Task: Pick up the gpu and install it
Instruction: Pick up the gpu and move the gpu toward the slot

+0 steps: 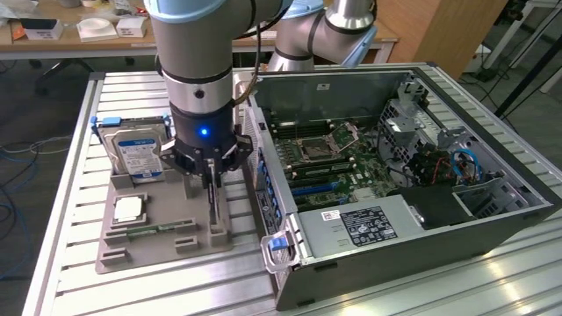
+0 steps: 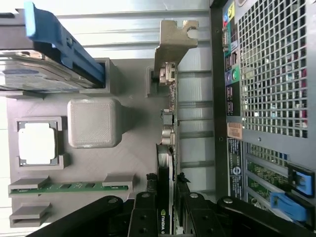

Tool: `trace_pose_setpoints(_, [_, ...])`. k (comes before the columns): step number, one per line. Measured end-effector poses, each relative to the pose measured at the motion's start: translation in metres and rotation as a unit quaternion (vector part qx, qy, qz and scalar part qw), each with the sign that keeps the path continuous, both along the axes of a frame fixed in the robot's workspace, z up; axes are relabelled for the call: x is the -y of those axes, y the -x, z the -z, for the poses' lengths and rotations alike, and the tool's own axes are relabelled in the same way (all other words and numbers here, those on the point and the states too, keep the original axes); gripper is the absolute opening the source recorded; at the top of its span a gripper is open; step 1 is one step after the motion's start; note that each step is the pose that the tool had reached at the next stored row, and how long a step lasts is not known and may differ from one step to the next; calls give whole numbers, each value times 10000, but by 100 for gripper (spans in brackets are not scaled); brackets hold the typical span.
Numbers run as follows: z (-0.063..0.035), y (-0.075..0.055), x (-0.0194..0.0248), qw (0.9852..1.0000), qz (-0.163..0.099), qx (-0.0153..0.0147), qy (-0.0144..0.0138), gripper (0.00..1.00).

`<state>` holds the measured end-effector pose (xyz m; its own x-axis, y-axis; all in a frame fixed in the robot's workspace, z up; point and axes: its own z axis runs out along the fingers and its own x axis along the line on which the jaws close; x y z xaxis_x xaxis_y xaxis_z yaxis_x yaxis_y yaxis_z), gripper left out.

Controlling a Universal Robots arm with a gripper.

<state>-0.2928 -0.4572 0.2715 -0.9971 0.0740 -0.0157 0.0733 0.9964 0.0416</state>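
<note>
In the lower left of the exterior view, a grey holder tray [image 1: 149, 255] [image 2: 133, 163] lay on the slatted table [image 1: 75, 197]. It carried a green memory stick [image 1: 158, 230] [image 2: 69, 186] and, behind that, a processor chip [image 1: 129, 209] [image 2: 38, 143]. Further back, the gpu [image 1: 213, 201] [image 2: 168, 123] stood on edge along the tray's right side, just beside the open computer case [image 1: 395, 247] [image 2: 266, 74]. The gripper [image 1: 210, 172] [image 2: 168, 197] had its jaws clamped on the card's upper edge. Behind them, a hard drive [image 1: 136, 155] [image 2: 44, 74] stood upright in the tray.
</note>
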Motion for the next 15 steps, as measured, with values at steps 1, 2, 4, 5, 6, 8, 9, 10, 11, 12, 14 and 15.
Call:
trace_pose_setpoints(1, [-31,0,0,10000,0,0,0,26])
trace_pose_setpoints(2, [-60,0,0,10000,0,0,0,26])
trace_pose_setpoints(4, [-130,1,0,10000,0,0,0,26])
trace_pose_setpoints(5, [-170,1,-1,10000,0,1,-1,26])
trace_pose_setpoints(6, [-211,1,0,10000,0,1,0,26])
trace_pose_setpoints(8, [-289,1,0,10000,0,2,0,26])
trace_pose_setpoints(9, [-328,1,0,10000,0,2,0,26])
trace_pose_setpoints(10, [-368,3,-1,10000,0,3,-1,26])
trace_pose_setpoints(11, [-408,3,-1,10000,0,5,-1,26])
trace_pose_setpoints(12, [-454,3,0,10000,0,6,0,26])
trace_pose_setpoints(14, [-543,3,0,10000,0,10,0,26])
trace_pose_setpoints(15, [-588,3,-1,10000,0,13,0,26])
